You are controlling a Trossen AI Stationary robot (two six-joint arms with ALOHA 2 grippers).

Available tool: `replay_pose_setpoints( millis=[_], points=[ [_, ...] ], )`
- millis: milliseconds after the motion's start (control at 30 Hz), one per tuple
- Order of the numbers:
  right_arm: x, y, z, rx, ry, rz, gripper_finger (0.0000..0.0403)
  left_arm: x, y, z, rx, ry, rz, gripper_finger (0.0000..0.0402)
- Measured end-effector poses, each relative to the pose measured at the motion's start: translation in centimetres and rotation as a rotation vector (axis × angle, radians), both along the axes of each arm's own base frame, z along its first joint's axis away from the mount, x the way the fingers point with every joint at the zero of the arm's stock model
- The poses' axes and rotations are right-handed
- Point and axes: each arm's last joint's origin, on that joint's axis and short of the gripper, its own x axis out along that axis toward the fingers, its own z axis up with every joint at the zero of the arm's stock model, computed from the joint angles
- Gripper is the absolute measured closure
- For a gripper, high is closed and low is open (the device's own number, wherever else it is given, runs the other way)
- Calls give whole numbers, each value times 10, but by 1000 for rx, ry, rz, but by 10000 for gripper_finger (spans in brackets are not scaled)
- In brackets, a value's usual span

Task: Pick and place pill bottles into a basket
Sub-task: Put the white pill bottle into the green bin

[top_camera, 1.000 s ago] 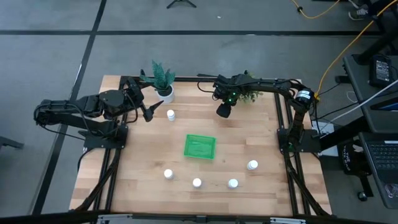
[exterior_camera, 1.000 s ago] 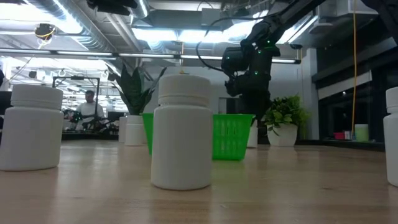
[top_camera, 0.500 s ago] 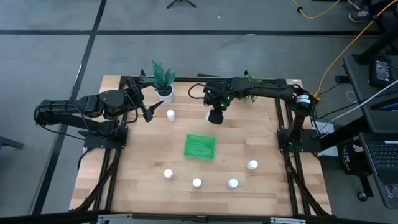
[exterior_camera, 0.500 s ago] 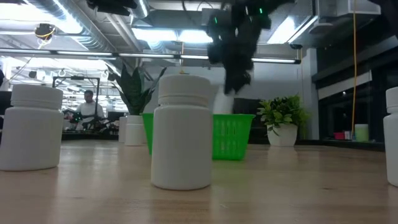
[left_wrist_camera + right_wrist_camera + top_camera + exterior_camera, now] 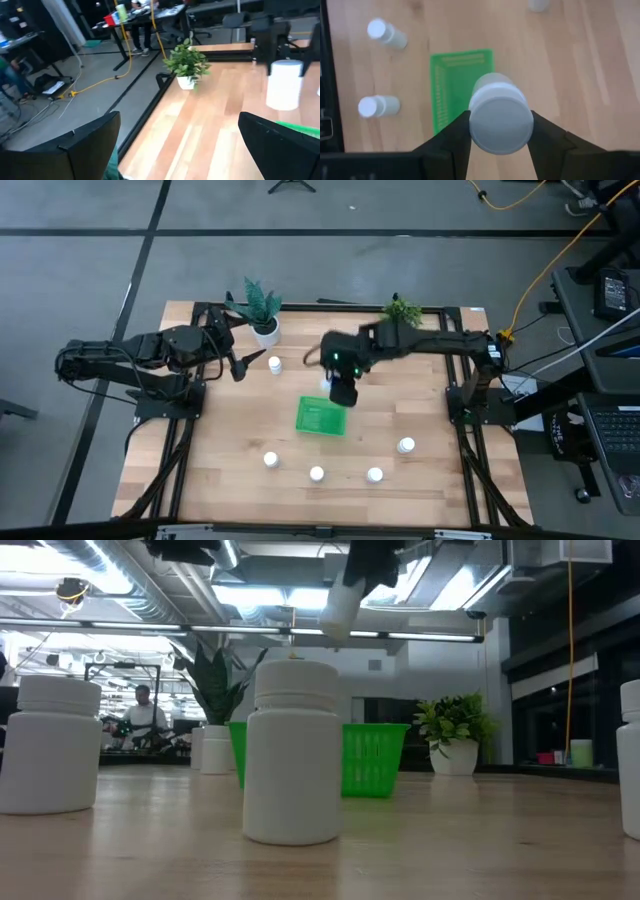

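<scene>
Right pincer (image 5: 500, 142) clamped on a pill bottle (image 5: 498, 116), carried within the last second from beside the far plant to above the basket (image 5: 321, 416), which lies just beneath it; release seems next; left pincer (image 5: 243, 363) waits open beside another bottle (image 5: 275, 364).

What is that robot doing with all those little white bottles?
It is putting pill bottles into the green basket. The right gripper holds one bottle between its fingers, up in the air by the basket's far edge. Five more bottles stand on the table: four in front of the basket and one behind it. The left gripper waits open near that one. The basket looks empty so far.
</scene>
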Motion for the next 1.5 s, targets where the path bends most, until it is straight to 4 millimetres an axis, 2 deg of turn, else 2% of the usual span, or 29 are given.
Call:
replay_pose_setpoints(
  millis=[233,400,600,733,900,1167,1500],
  points=[
    [-4,34,-13,-39,56,52,245,9,0,-5,-4,35,-2,2],
    [-7,47,-30,-45,109,82,245,12,-1,-6,-11,43,-20,2],
    [-6,56,-59,-41,130,99,245,11,1,-6,-43,9,51,2],
    [-2,57,-73,-24,107,74,245,11,1,-5,-23,15,51,2],
    [1,54,-79,-16,80,56,244,11,0,-5,-32,6,35,2],
    [-3,42,-97,-23,140,28,244,13,0,0,-7,-28,9,2],
    [-5,38,-115,-10,157,35,244,14,0,5,18,-66,2,2]
  ],
)
